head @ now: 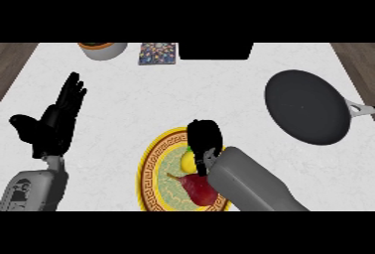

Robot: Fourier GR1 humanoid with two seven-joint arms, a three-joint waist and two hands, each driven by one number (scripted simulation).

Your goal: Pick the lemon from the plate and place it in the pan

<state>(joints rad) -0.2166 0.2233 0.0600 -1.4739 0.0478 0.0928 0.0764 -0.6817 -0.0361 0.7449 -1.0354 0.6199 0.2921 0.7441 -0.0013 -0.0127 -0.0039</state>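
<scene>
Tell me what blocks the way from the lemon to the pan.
Nothing visible does: only bare counter lies between the plate and the pan. The right hand is at the lemon; the red pear lies nearer the robot.

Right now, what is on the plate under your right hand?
A yellow lemon shows at the right hand's left edge, a red pear nearer me. The hand and forearm cover the rest of the lemon and the plate's right side.

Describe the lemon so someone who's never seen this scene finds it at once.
On the white counter, find the round plate with the gold patterned rim. The small yellow lemon lies on it, partly under the black right hand. Its only neighbour is a dark red pear.
</scene>
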